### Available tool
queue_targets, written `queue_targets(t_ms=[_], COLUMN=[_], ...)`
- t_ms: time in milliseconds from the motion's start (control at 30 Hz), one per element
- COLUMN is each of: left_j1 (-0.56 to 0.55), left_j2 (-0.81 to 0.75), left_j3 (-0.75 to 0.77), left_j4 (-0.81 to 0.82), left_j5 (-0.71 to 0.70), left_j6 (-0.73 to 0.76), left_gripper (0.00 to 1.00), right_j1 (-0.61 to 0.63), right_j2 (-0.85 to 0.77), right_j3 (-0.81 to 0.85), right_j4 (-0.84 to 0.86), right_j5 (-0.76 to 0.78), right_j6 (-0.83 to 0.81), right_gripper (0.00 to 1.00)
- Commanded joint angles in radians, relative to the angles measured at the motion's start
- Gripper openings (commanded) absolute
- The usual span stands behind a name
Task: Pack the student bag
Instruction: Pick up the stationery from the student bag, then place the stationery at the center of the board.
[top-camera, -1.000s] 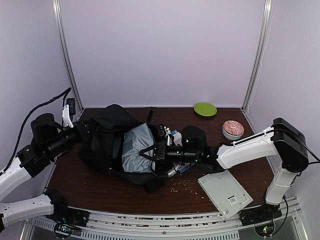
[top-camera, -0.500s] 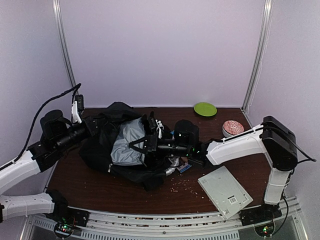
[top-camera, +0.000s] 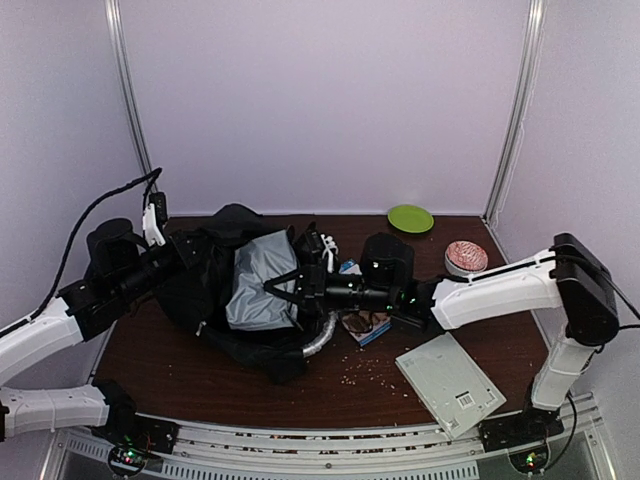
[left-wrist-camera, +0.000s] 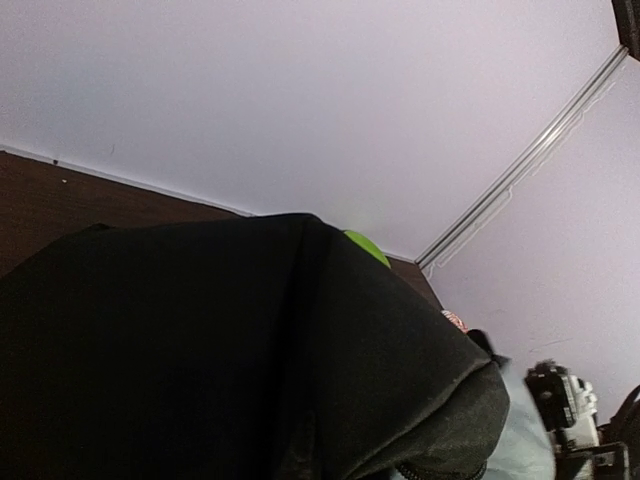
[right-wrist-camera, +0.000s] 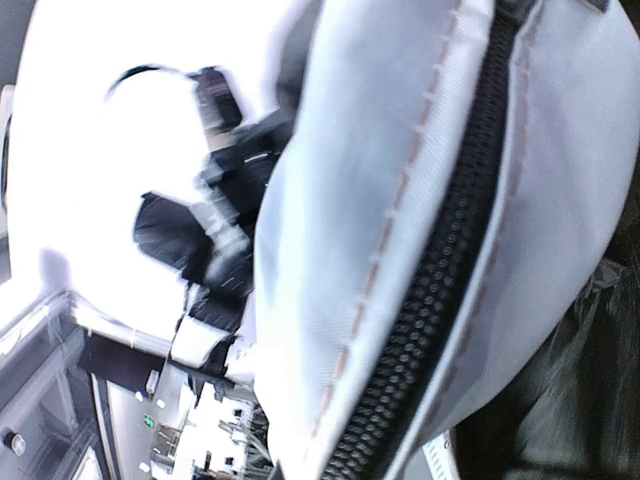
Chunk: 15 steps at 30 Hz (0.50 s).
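The big black soft fabric backpack (top-camera: 215, 300) fills the left-middle of the dark brown wooden table (top-camera: 160, 375), and my right arm (top-camera: 490, 290) lies stretched across the centre towards it. The flat white rectangular board (top-camera: 448, 385) blocks my near right corner. At the far right stand the round green plate (top-camera: 410, 218) and the pink-topped bowl (top-camera: 465, 258) (close to the wall). Bare wood runs along the near edge left of the board, scattered with crumbs (top-camera: 365, 372), and again at the back between backpack and plate.

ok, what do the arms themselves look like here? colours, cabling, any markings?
Both alike: the left arm and right arm have white link shells with bulky black joint housings. A loose black cable loops off the left wrist, and green LEDs glow on the right wrist. No markings are legible.
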<state>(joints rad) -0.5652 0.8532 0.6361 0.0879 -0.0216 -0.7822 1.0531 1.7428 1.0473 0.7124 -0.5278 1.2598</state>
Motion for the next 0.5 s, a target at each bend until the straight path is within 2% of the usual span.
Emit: queue_targets(t_ms=[0, 133, 233, 367, 467], left_j1=[0.043, 0.045, 0.045, 0.044, 0.045], left_j2=[-0.028, -0.066, -0.092, -0.143, -0.190], left_j3=[0.006, 0.013, 0.021, 0.010, -0.012], left_j4=[-0.138, -0.184, -0.241, -0.319, -0.369], left_j5=[-0.118, -0.141, -0.155, -0.199, -0.235], left_j6=[0.035, 0.074, 0.108, 0.160, 0.181], left_gripper=[0.00, 0.00, 0.00, 0.00, 0.00], right_j1=[0.007, 0.008, 0.008, 0.001, -0.005], right_j2=[-0.212, -0.388, -0.516, -0.631, -0.613], right_j3=[-0.107, -0.250, -0.395, -0.540, -0.607], right_j4=[-0.078, -0.332, -0.434, -0.498, -0.469], right_j5=[-0.006, 0.102, 0.247, 0.402, 0.410], right_j6=[-0.165, -0.338, -0.388, -0.390, -0.357], right_gripper=[0.00, 0.00, 0.00, 0.00, 0.00])
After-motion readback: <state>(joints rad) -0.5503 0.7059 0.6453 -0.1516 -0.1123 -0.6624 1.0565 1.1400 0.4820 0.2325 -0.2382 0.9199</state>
